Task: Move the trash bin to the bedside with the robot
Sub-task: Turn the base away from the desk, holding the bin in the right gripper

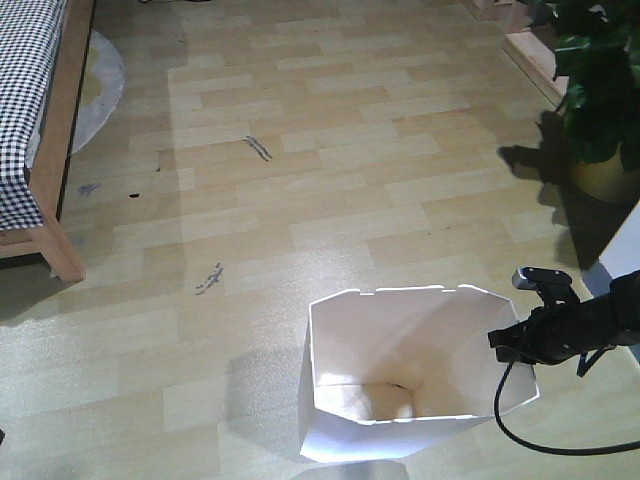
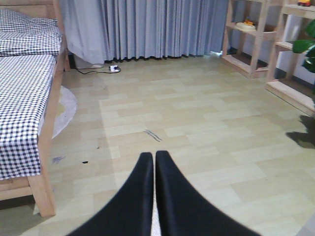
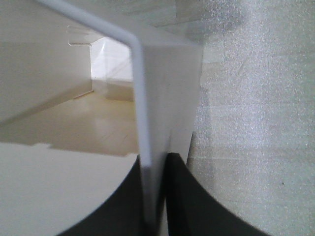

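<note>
The white trash bin [image 1: 400, 370] is held above the wooden floor at the bottom of the front view, its cream inside showing. My right gripper [image 1: 520, 345] is shut on the bin's right rim, and in the right wrist view the thin white wall [image 3: 142, 147] runs between the two black fingers [image 3: 197, 201]. The bed [image 1: 35, 120] with its check bedding and wooden post is at the far left, well apart from the bin. In the left wrist view my left gripper [image 2: 155, 157] is shut with nothing in it, and the bed [image 2: 29, 98] lies to its left.
A potted plant [image 1: 600, 90] stands at the right edge. Wooden shelving [image 2: 266, 44] lines the right side and grey curtains [image 2: 157, 27] hang at the back. A round grey rug [image 2: 64, 110] lies by the bed. A black cable [image 1: 560, 445] trails from the right arm.
</note>
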